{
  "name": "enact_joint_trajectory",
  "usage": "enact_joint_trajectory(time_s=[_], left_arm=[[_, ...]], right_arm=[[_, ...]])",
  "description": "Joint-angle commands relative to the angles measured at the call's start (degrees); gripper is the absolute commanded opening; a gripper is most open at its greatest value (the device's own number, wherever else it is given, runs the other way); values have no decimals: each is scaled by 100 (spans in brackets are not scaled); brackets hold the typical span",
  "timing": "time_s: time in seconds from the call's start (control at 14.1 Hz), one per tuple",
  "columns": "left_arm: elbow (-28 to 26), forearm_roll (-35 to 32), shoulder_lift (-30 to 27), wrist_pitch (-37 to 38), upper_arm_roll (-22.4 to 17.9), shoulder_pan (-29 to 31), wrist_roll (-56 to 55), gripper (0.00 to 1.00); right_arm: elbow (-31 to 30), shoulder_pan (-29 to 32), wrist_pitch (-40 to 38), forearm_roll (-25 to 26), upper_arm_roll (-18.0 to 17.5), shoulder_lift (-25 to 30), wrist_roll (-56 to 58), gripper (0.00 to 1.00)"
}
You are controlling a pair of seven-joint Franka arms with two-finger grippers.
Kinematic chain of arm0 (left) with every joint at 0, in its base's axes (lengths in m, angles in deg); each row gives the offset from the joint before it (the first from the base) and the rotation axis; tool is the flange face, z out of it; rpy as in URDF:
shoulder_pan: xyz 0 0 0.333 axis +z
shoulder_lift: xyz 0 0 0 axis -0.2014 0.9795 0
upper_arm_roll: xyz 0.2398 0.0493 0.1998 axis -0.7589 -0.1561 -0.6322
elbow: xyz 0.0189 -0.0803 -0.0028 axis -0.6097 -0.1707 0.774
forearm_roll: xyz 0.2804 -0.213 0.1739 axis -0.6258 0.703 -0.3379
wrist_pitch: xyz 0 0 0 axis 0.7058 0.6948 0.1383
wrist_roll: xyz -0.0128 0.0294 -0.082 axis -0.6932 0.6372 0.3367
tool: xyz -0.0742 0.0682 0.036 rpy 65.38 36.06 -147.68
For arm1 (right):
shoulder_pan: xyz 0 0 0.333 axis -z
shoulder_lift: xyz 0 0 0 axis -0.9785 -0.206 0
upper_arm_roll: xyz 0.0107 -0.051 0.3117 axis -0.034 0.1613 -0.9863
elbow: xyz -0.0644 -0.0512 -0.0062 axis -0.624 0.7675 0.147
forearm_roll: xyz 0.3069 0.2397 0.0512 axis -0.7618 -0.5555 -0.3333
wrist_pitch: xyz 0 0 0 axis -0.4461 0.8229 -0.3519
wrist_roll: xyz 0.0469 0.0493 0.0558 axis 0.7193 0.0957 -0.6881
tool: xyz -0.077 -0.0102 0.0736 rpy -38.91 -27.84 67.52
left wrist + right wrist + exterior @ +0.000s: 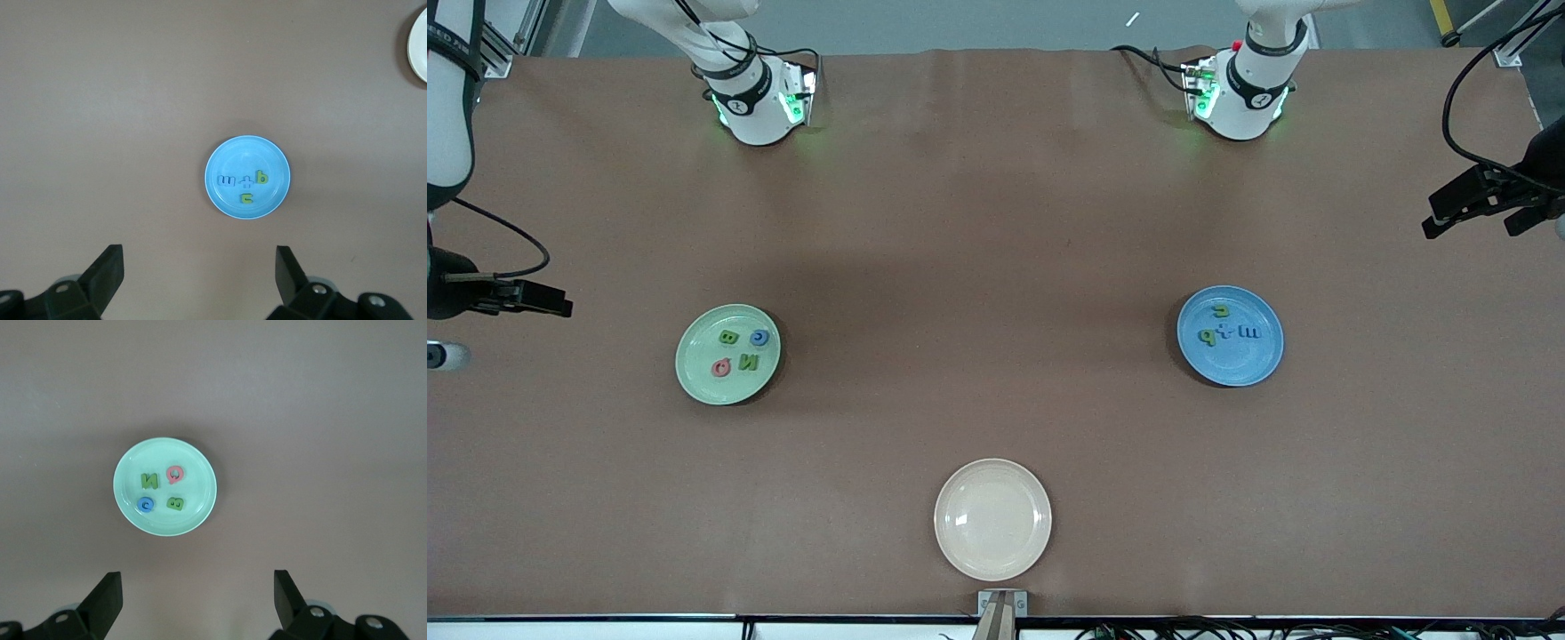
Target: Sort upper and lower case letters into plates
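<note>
We are looking at a brown table point(996, 222) whose matte cover is lying smooth, with a faint crease near the arms' bases. A glossy cream-white plate point(992, 520) is sitting bare at the edge nearest the front camera, midway between the two ends and well apart from the others. Toward the right arm's end, the mint green plate point(727, 354) is holding the green B point(728, 337), blue C point(759, 337), salmon-red Q point(720, 366) and green N point(748, 362), each apart. Toward the left arm's end, the blue plate point(1230, 335) is holding the green b point(1207, 337), blue x point(1227, 333) and blue m point(1249, 332) in a tight row, with the hooked green letter just off it. We are seeing wide bare cover around both plates. The left gripper point(197, 270) and right gripper point(197, 593) are hanging high at the table's ends, waiting, fingers spread wide and holding nothing.
</note>
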Motion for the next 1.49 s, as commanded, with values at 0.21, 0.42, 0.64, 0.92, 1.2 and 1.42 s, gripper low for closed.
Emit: enact_joint_trajectory(time_s=[0.21, 0.42, 0.64, 0.92, 1.2, 1.42], left_arm=[[92, 42, 72, 117, 3, 14, 70, 100], [100, 33, 64, 117, 3, -4, 70, 100], [100, 42, 64, 117, 12, -13, 78, 100], [100, 42, 64, 117, 12, -13, 70, 100], [100, 33, 64, 117, 12, -13, 70, 100], [109, 33, 64, 108, 12, -22, 70, 100]], right_arm=[[206, 106, -135, -10, -90, 45, -9, 100], [206, 45, -171, -10, -117, 45, -27, 100], [180, 36, -171, -19, -134, 18, 0, 100], [-12, 44, -390, -54, -117, 141, 44, 100], [-592, 71, -373, -54, -108, 869, 44, 100], [-988, 79, -390, -46, -99, 1458, 52, 100]])
